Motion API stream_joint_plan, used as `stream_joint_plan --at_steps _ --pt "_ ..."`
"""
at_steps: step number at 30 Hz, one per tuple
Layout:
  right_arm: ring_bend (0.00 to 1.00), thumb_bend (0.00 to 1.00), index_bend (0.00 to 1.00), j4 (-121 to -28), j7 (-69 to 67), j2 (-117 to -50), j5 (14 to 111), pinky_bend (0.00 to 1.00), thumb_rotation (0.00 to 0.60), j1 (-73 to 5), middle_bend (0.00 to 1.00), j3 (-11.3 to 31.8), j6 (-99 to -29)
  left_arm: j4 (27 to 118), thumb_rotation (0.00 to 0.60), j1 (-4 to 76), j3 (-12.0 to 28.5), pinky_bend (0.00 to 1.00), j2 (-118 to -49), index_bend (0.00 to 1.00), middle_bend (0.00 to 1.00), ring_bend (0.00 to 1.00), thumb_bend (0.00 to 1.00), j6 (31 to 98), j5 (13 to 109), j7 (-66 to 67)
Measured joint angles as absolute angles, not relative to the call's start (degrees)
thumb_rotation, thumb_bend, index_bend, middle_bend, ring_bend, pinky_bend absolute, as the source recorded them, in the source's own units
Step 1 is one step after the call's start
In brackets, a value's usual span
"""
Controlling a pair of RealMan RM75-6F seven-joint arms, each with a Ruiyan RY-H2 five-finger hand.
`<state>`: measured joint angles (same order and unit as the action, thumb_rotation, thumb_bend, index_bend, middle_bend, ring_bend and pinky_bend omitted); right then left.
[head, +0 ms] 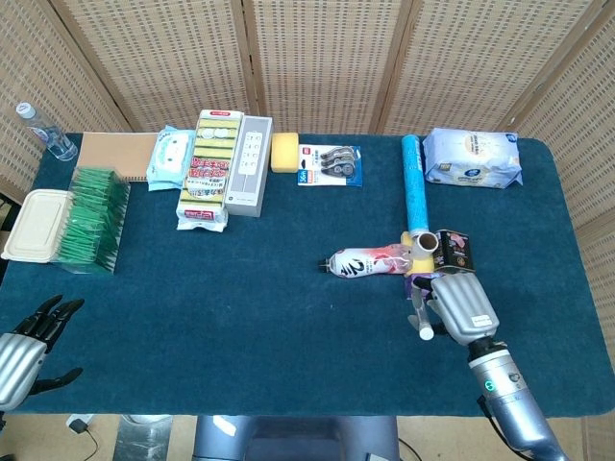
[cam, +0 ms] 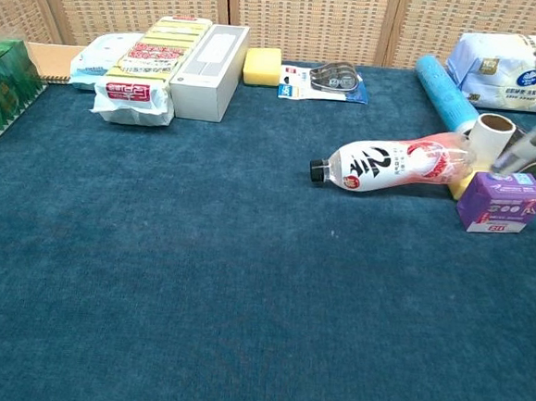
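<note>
Silver-backed, the right hand (head: 459, 307) sits low in the right half of the head view, gripping a clear tube with a white cap (head: 424, 322) and hanging over the purple box (cam: 500, 202). Just above lie a cardboard roll (head: 425, 242), a dark can (head: 456, 252) and a toppled bottle (head: 367, 262). Far off at the lower left corner, the left hand (head: 29, 344) rests with dark fingers spread, holding nothing.
</note>
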<state>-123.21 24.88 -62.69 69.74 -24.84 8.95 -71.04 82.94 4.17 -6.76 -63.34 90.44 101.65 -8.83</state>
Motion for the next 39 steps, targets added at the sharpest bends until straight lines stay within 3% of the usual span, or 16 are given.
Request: stream_joint_plan --at_steps 6,13,18,32,39 --pt "1.0 0.42 0.82 -122.66 25.94 -63.99 76.32 1.0 0.6 -24.75 1.0 6.35 -80.55 82.87 0.6 4.09 -6.83 0.29 -63.33 0.0 0.16 0.08 0.11 90.17 101.29 -8.73" --pt "1.0 0.42 0.82 -121.74 31.39 -65.18 76.14 1.0 0.6 -24.4 1.0 7.01 -78.45 82.98 0.6 4.28 -6.82 0.29 -63.46 0.0 0.16 0.08 0.11 89.94 101.49 -8.36" --pt "1.0 0.42 0.82 -123.19 30.49 -66.65 77.99 1.0 0.6 -24.48 1.0 7.36 -82.45 83.27 0.6 4.43 -6.95 0.29 -63.44 0.0 0.16 0.08 0.11 89.7 101.73 -7.88" --pt "1.0 0.42 0.82 -124.96 29.41 -69.24 55.52 1.0 0.6 -30.5 1.0 19.69 -77.75 82.83 0.6 4.51 -6.85 0.29 -63.23 0.0 0.16 0.08 0.11 89.68 101.26 -9.11" --pt "1.0 0.42 0.82 -119.59 31.75 -71.16 49.56 1.0 0.6 -34.17 1.0 22.24 -77.7 82.91 0.6 4.74 -6.84 0.29 -63.2 0.0 0.16 0.08 0.11 89.16 101.09 -9.16"
